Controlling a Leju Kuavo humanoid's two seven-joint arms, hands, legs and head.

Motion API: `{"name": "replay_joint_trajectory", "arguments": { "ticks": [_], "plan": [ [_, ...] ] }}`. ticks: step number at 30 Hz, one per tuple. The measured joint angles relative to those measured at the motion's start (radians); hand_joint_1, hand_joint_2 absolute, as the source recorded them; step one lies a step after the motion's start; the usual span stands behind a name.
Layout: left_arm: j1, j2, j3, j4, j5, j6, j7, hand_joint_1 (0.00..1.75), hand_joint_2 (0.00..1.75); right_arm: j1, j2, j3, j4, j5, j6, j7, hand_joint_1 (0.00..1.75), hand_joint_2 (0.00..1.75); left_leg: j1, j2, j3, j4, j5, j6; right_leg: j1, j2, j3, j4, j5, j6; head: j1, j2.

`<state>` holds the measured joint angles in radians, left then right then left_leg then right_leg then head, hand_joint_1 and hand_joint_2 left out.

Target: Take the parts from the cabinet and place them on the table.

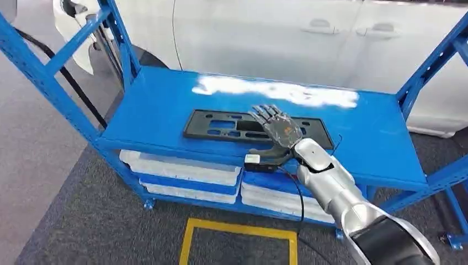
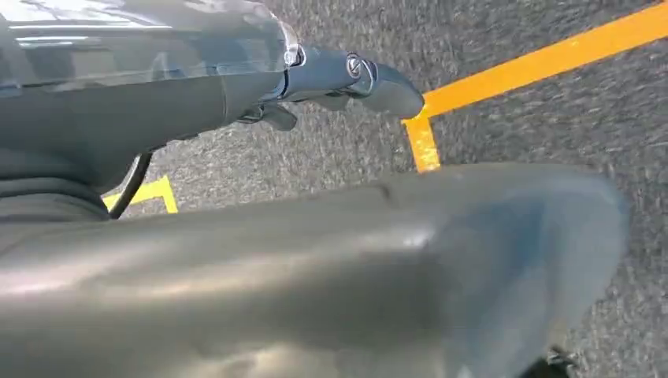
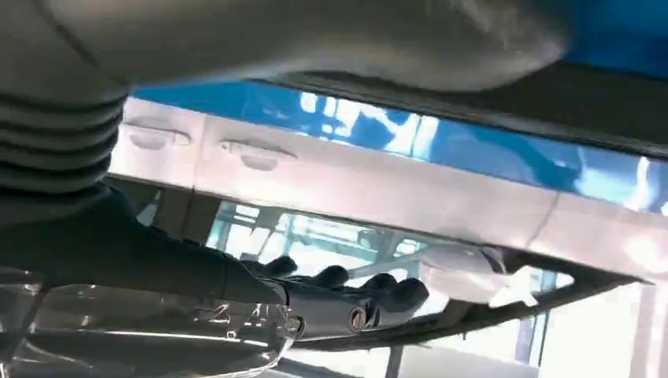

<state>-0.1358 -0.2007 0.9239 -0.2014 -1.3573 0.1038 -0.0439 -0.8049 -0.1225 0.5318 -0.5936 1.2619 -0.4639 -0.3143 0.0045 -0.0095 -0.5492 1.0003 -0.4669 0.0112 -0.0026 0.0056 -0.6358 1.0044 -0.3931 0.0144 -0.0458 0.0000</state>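
A flat black plastic frame part point(image 1: 221, 126) lies on the top board of the blue cabinet rack point(image 1: 160, 99). My right hand point(image 1: 278, 132) hovers over the right half of the part, fingers stretched out flat above it and thumb pointing along the rack's front edge; nothing is in its grasp. In the right wrist view the dark fingers point(image 3: 346, 311) are spread apart from the thumb, and the black part point(image 3: 504, 106) runs along the blue board. My left hand point(image 2: 315, 236) hangs over the grey floor, fingers point(image 2: 378, 83) extended, holding nothing.
White trays point(image 1: 182, 165) fill the lower shelves. Blue uprights point(image 1: 118, 33) and braces stand at both ends of the rack. A white car point(image 1: 276, 33) is parked close behind. Yellow tape point(image 1: 237, 229) marks a square on the grey carpet in front.
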Motion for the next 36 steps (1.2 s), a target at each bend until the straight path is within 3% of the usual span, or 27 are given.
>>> {"name": "replay_joint_trajectory", "arguments": {
  "ticks": [3, 4, 6, 7, 8, 9, 10, 11, 12, 13, 14, 15, 17, 18, 19, 22, 23, 24, 25, 27, 28, 31, 32, 33, 34, 36],
  "plan": [
    [-0.003, 0.001, 0.0, 0.0, 0.001, -0.002, -0.002, 0.0, 0.0, -0.003, -0.001, 0.002, 0.0, 0.017, -0.002, 0.019, 0.0, 1.75, 0.0, 0.003, 0.005, 0.012, -0.02, -0.016, -0.009, -0.001, 0.016, -0.015, -0.002, -0.017, 0.0, 0.0],
    [-0.003, 0.001, 0.0, 0.0, 0.002, -0.002, -0.002, 0.0, 0.0, -0.008, -0.001, 0.002, 0.002, 0.023, -0.002, 0.028, 0.0, 1.75, 0.0, 0.004, -0.017, 0.059, -0.045, -0.019, -0.01, -0.002, 0.02, -0.017, -0.005, -0.025, 0.0, 0.0],
    [-0.003, 0.001, 0.0, 0.0, 0.005, -0.002, -0.002, 0.0, 0.0, -0.016, 0.0, 0.006, 0.009, 0.048, -0.002, 0.054, 0.0, 1.75, 0.003, 0.003, -0.111, 0.236, -0.119, -0.024, -0.007, -0.003, 0.022, -0.015, -0.009, -0.03, 0.0, 0.0],
    [-0.002, 0.001, 0.0, 0.0, 0.006, -0.001, -0.002, 0.0, 0.0, -0.018, 0.001, 0.008, 0.014, 0.066, 0.0, 0.077, 0.0, 1.75, 0.004, 0.003, -0.153, 0.305, -0.136, -0.026, -0.005, -0.003, 0.022, -0.014, -0.011, -0.032, 0.0, 0.0],
    [-0.001, 0.001, 0.001, 0.0, 0.007, 0.0, -0.002, 0.0, 0.0, -0.022, 0.002, 0.014, 0.023, 0.087, 0.001, 0.106, 0.0, 1.75, 0.004, 0.003, -0.174, 0.327, -0.128, -0.027, -0.004, -0.003, 0.023, -0.012, -0.013, -0.032, 0.0, 0.0],
    [-0.001, 0.001, 0.001, 0.0, 0.009, 0.001, -0.001, 0.0, 0.0, -0.028, 0.003, 0.021, 0.032, 0.104, 0.003, 0.131, 0.0, 1.75, 0.005, 0.004, -0.169, 0.3, -0.097, -0.026, -0.004, -0.002, 0.024, -0.009, -0.016, -0.031, 0.0, 0.0],
    [-0.001, 0.002, 0.001, 0.0, 0.01, 0.002, -0.001, 0.0, 0.0, -0.035, 0.005, 0.024, 0.038, 0.118, 0.007, 0.15, 0.0, 1.75, 0.006, 0.004, -0.143, 0.229, -0.047, -0.024, -0.004, -0.002, 0.025, -0.006, -0.019, -0.029, 0.0, 0.0],
    [-0.002, 0.002, 0.001, 0.0, 0.01, 0.002, -0.001, 0.0, 0.0, -0.045, 0.006, 0.027, 0.047, 0.132, 0.016, 0.172, 0.0, 1.75, 0.006, 0.004, -0.1, 0.128, 0.009, -0.02, -0.004, -0.001, 0.028, -0.002, -0.023, -0.026, 0.0, 0.0],
    [-0.002, 0.002, 0.002, 0.0, 0.01, 0.003, -0.001, 0.0, 0.0, -0.054, 0.007, 0.03, 0.055, 0.144, 0.02, 0.188, 0.0, 1.75, 0.006, 0.004, -0.064, 0.046, 0.046, -0.016, -0.004, -0.001, 0.028, 0.002, -0.027, -0.023, 0.0, 0.0],
    [-0.003, 0.001, 0.002, 0.0, 0.01, 0.003, -0.001, 0.0, 0.0, -0.062, 0.008, 0.034, 0.064, 0.157, 0.02, 0.206, 0.0, 1.75, 0.001, 0.004, -0.052, 0.02, 0.029, -0.011, 0.004, 0.0, 0.025, 0.007, -0.03, -0.018, 0.0, 0.0],
    [-0.003, 0.001, 0.002, 0.0, 0.011, 0.004, -0.001, 0.0, 0.0, -0.065, 0.008, 0.037, 0.071, 0.169, 0.02, 0.22, 1.29, 1.75, 0.0, 0.002, -0.053, 0.02, 0.033, -0.006, 0.003, 0.001, 0.022, 0.006, -0.028, -0.014, 0.0, 0.0],
    [-0.002, 0.001, 0.002, 0.0, 0.011, 0.005, 0.0, 0.0, 0.0, -0.066, 0.008, 0.04, 0.077, 0.177, 0.019, 0.23, 1.62, 1.75, 0.0, 0.001, -0.055, 0.02, 0.033, -0.003, 0.001, 0.0, 0.023, 0.005, -0.027, -0.009, 0.0, 0.0],
    [-0.001, 0.001, 0.003, 0.0, 0.012, 0.005, 0.0, 0.0, 0.0, -0.072, 0.009, 0.046, 0.09, 0.202, 0.017, 0.25, 1.66, 1.75, 0.001, 0.0, -0.052, 0.011, 0.039, 0.01, 0.001, 0.0, 0.024, 0.003, -0.027, 0.004, 0.0, 0.0],
    [-0.001, 0.0, 0.003, 0.0, 0.013, 0.005, 0.0, 0.0, 0.0, -0.073, 0.008, 0.046, 0.093, 0.213, 0.016, 0.256, 1.66, 1.75, 0.005, 0.002, -0.047, 0.005, 0.043, 0.016, -0.005, 0.0, 0.021, 0.014, -0.038, 0.009, 0.0, 0.0],
    [-0.003, 0.0, 0.003, 0.0, 0.013, 0.005, 0.0, 0.0, 0.0, -0.077, 0.009, 0.048, 0.097, 0.222, 0.016, 0.259, 1.64, 1.75, 0.006, 0.002, -0.047, 0.004, 0.044, 0.02, -0.004, -0.001, 0.003, 0.054, -0.068, 0.013, 0.0, 0.0],
    [-0.003, 0.0, 0.003, 0.0, 0.013, 0.005, 0.0, 0.0, 0.0, -0.08, 0.009, 0.057, 0.113, 0.236, 0.018, 0.261, 1.75, 1.75, 0.005, 0.002, -0.048, 0.005, 0.044, 0.023, -0.009, -0.001, -0.105, 0.282, -0.169, 0.025, 0.0, 0.0],
    [-0.002, 0.0, 0.003, 0.0, 0.013, 0.005, 0.0, 0.0, 0.0, -0.079, 0.009, 0.06, 0.119, 0.243, 0.018, 0.261, 1.75, 1.75, 0.005, 0.002, -0.048, 0.005, 0.043, 0.023, -0.011, -0.001, -0.128, 0.323, -0.171, 0.026, 0.0, 0.0],
    [-0.002, 0.0, 0.003, 0.0, 0.013, 0.005, 0.0, 0.0, 0.0, -0.08, 0.009, 0.064, 0.123, 0.248, 0.018, 0.258, 1.75, 1.75, 0.005, 0.001, -0.047, 0.006, 0.042, 0.022, -0.012, -0.001, -0.124, 0.303, -0.147, 0.027, 0.0, 0.0],
    [-0.002, 0.0, 0.003, 0.0, 0.014, 0.005, 0.0, 0.0, 0.0, -0.081, 0.009, 0.066, 0.125, 0.249, 0.017, 0.257, 1.75, 1.75, 0.005, 0.001, -0.046, 0.007, 0.041, 0.021, -0.013, -0.001, -0.098, 0.244, -0.108, 0.026, 0.0, 0.0],
    [-0.003, 0.0, 0.003, 0.0, 0.016, 0.005, -0.001, 0.0, 0.0, -0.089, 0.009, 0.069, 0.129, 0.249, 0.016, 0.253, 1.75, 1.75, 0.006, 0.0, -0.042, 0.011, 0.035, 0.014, -0.013, -0.003, -0.007, 0.056, -0.016, 0.02, 0.0, 0.0],
    [-0.003, 0.0, 0.003, 0.0, 0.016, 0.005, -0.001, 0.0, 0.0, -0.095, 0.009, 0.071, 0.13, 0.249, 0.016, 0.253, 1.75, 1.75, 0.002, 0.0, -0.045, 0.012, 0.032, 0.01, -0.01, -0.002, 0.015, 0.015, -0.026, 0.016, 0.0, 0.0],
    [-0.003, 0.0, 0.003, 0.0, 0.016, 0.006, -0.002, 0.0, 0.0, -0.1, 0.011, 0.071, 0.134, 0.249, 0.015, 0.245, 1.75, 1.75, 0.001, 0.0, -0.044, 0.01, 0.031, -0.005, -0.001, -0.002, 0.012, 0.011, -0.026, 0.0, 0.0, 0.0],
    [-0.003, 0.0, 0.003, 0.0, 0.018, 0.006, -0.002, 0.0, 0.0, -0.1, 0.011, 0.071, 0.135, 0.249, 0.015, 0.242, 1.75, 1.75, 0.001, 0.0, -0.043, 0.008, 0.031, -0.01, -0.002, -0.002, 0.013, 0.008, -0.024, -0.006, 0.0, 0.0],
    [-0.004, 0.0, 0.003, 0.0, 0.019, 0.008, -0.002, 0.0, 0.0, -0.101, 0.014, 0.071, 0.134, 0.249, 0.014, 0.237, 1.75, 1.75, 0.0, 0.001, -0.047, 0.015, 0.023, -0.015, -0.014, -0.005, 0.019, -0.001, -0.02, -0.014, 0.0, 0.0],
    [-0.003, 0.0, 0.003, 0.0, 0.019, 0.008, -0.004, 0.0, 0.0, -0.104, 0.015, 0.071, 0.134, 0.25, 0.014, 0.232, 1.75, 1.75, 0.001, 0.003, -0.055, 0.045, 0.001, -0.021, -0.012, -0.005, 0.023, -0.004, -0.021, -0.021, 0.0, 0.0],
    [-0.003, 0.0, 0.003, 0.0, 0.019, 0.008, -0.004, 0.0, 0.0, -0.106, 0.018, 0.072, 0.135, 0.253, 0.014, 0.218, 1.75, 1.75, 0.004, 0.003, -0.128, 0.199, -0.078, -0.027, -0.009, -0.005, 0.023, -0.004, -0.023, -0.027, 0.0, 0.0]
  ]
}}
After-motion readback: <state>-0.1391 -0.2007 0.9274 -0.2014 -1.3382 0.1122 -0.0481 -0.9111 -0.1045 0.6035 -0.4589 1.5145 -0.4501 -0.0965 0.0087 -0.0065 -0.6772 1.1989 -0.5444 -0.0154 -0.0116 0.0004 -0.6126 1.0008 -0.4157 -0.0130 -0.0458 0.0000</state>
